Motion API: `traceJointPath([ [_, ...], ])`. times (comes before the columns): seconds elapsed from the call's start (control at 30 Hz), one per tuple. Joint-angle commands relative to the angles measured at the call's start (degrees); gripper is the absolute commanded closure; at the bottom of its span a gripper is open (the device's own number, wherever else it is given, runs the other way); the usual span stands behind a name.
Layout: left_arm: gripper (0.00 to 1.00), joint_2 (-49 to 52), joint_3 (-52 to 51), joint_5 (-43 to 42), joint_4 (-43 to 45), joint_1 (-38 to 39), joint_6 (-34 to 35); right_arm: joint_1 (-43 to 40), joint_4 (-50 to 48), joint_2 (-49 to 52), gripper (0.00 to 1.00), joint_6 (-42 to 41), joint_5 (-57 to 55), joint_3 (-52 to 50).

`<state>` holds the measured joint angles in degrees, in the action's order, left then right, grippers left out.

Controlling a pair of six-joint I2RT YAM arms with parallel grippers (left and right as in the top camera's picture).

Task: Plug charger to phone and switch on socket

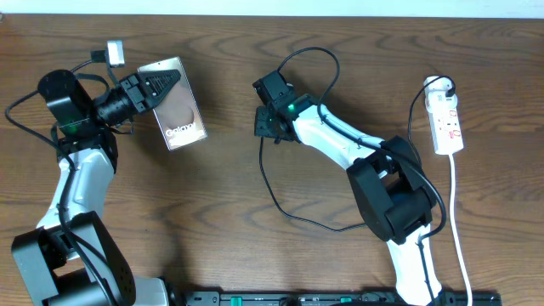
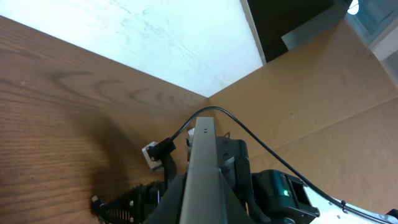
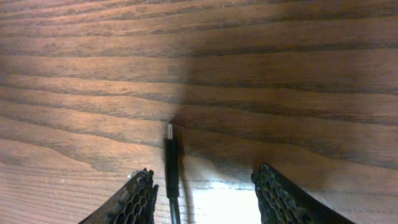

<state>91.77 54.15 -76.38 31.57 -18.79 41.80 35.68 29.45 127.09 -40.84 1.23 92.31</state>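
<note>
My left gripper (image 1: 160, 85) is shut on the phone (image 1: 177, 109), a glossy brownish slab with "Galaxy" lettering, held by its far end at the table's left. In the left wrist view the phone (image 2: 203, 163) shows edge-on between the gripper's (image 2: 199, 208) jaws. My right gripper (image 1: 262, 121) sits low over mid-table, open. In the right wrist view the charger's plug tip (image 3: 170, 160) lies on the wood between the fingers (image 3: 140, 198), close to the left one, untouched. The thin black charger cable (image 1: 270, 191) trails toward the front. The white socket (image 1: 446, 119) lies at the far right.
The small white block (image 1: 115, 53) with a black lead at the back left is the camera on my left gripper. The socket's white cord (image 1: 457, 221) runs down the right side to the table's front. A cardboard wall (image 2: 323, 93) stands at the right.
</note>
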Motion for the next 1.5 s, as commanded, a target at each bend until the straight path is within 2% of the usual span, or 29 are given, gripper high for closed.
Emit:
traceJointPath([
  [0.0, 0.93, -0.2, 1.4, -1.2, 0.7, 0.1, -0.2, 0.9, -0.2, 1.3, 0.47, -0.9, -0.9, 1.0],
  [0.2, 0.92, -0.2, 1.4, -1.2, 0.7, 0.1, -0.2, 1.5, -0.8, 2.5, 0.49, -0.9, -1.3, 1.0],
  [0.4, 0.93, -0.2, 1.4, -1.2, 0.7, 0.1, -0.2, 1.1, -0.7, 3.9, 0.66, -0.9, -1.3, 1.0],
  [0.73, 0.92, -0.2, 1.4, -1.2, 0.7, 0.1, -0.2, 2.1, 0.2, 3.9, 0.83, -0.9, -1.3, 1.0],
  [0.97, 0.93, -0.2, 1.4, -1.2, 0.7, 0.1, -0.2, 2.3, 1.7, 3.9, 0.83, -1.4, -0.7, 1.0],
  [1.23, 0.93, -0.2, 1.4, -1.2, 0.7, 0.1, -0.2, 1.5, 1.0, 3.9, 0.89, -1.4, -1.3, 1.0],
  [1.3, 0.92, -0.2, 1.4, -1.2, 0.7, 0.1, -0.2, 1.3, 1.0, 3.9, 0.91, -1.6, -2.2, 1.0],
  [1.37, 0.93, -0.2, 1.4, -1.2, 0.7, 0.1, -0.2, 1.3, 1.0, 3.9, 0.99, -1.6, -2.6, 1.0],
  [1.47, 0.92, -0.2, 1.4, -1.2, 0.7, 0.1, -0.2, 1.3, 1.7, 3.9, 0.99, -1.6, -2.6, 1.0],
])
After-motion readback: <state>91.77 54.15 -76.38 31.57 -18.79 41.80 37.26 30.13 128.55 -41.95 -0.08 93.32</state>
